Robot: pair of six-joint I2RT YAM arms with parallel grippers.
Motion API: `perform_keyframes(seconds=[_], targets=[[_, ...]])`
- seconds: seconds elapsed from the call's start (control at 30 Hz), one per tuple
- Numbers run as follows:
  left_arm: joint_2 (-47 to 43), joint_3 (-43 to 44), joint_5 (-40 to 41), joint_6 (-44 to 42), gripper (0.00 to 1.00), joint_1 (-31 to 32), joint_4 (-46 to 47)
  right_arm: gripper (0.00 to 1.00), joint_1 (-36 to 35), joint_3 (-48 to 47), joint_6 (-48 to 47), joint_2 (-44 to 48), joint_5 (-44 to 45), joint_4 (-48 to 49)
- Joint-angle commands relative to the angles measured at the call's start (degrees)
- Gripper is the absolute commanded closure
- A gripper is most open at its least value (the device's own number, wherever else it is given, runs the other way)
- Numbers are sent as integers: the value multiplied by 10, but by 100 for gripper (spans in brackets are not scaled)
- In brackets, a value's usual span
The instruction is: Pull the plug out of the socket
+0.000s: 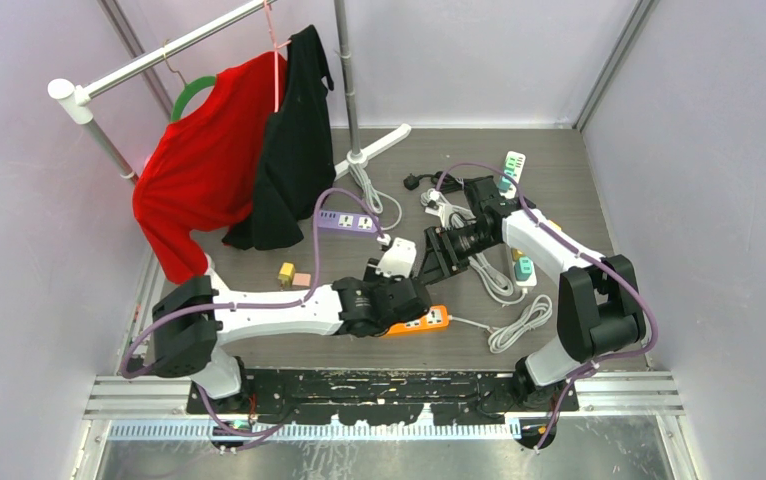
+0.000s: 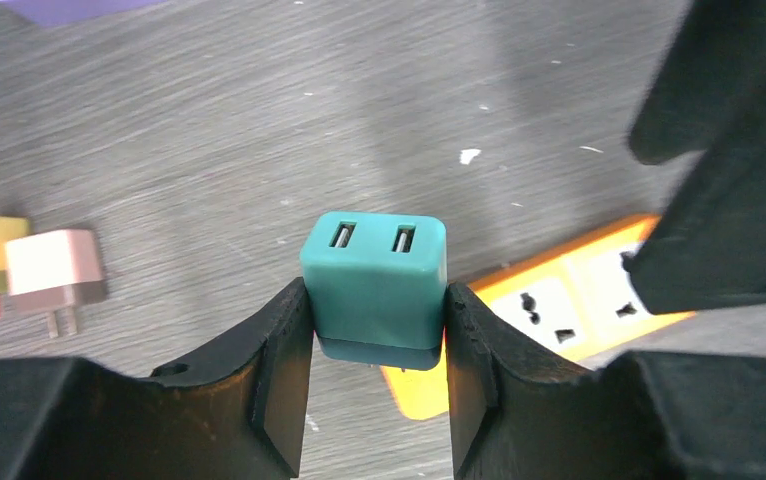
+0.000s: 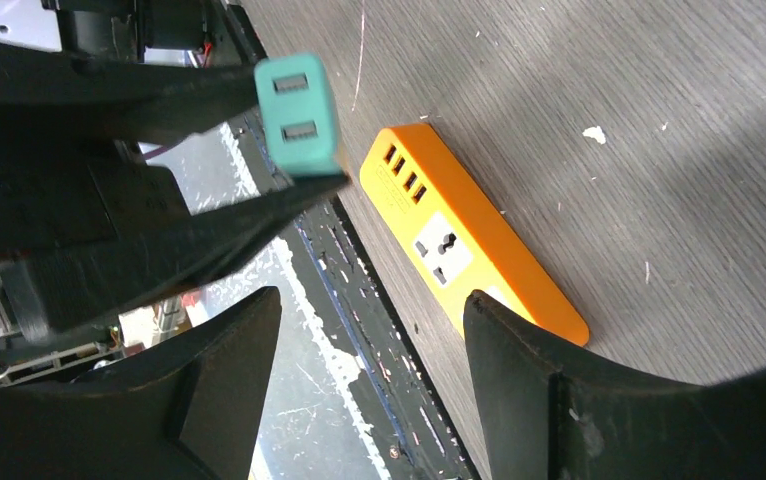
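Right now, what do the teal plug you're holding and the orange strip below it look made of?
The teal plug looks like moulded plastic with a satin finish: even colour, rounded edges, a soft highlight along the top. The orange strip is likely hard plastic too, smooth with a slight sheen, with white socket faces set into it.

A robotics lab test cell: plain panel walls [image 1: 19, 250] enclose a grey table [image 1: 559, 180], robot arms [image 1: 279, 310] bolted to its rail [image 1: 379, 385].
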State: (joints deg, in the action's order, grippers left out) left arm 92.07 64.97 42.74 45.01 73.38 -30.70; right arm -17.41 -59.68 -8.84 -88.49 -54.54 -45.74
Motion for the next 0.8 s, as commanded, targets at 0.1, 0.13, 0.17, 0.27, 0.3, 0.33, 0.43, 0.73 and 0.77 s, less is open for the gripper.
perform_keyframes(seconds=[0.1, 0.13, 0.17, 0.27, 0.3, 0.33, 0.43, 0.73, 0.77], targets=[[-38, -5, 83, 44, 100, -38, -121, 28, 0, -20, -9, 14, -2, -3], [-41, -7, 83, 52, 100, -50, -137, 28, -1, -20, -9, 14, -1, -3], [-44, -10, 79, 59, 100, -61, -147, 28, 0, -20, -9, 14, -1, -2], [-63, -39, 64, 64, 100, -99, -150, 28, 0, -20, -10, 13, -1, -1], [-73, -51, 59, 64, 100, -111, -146, 28, 0, -19, -10, 12, 0, -1], [-84, -61, 54, 63, 100, -122, -142, 28, 0, -19, -10, 12, 0, -1], [-126, -99, 39, 62, 100, -165, -125, 28, 0, -19, -10, 11, 0, -1], [-225, -175, -3, 64, 100, -312, -101, 28, 0, -18, -10, 10, 2, 0], [-232, -180, -9, 65, 100, -330, -99, 28, 1, -18, -10, 10, 2, 1]])
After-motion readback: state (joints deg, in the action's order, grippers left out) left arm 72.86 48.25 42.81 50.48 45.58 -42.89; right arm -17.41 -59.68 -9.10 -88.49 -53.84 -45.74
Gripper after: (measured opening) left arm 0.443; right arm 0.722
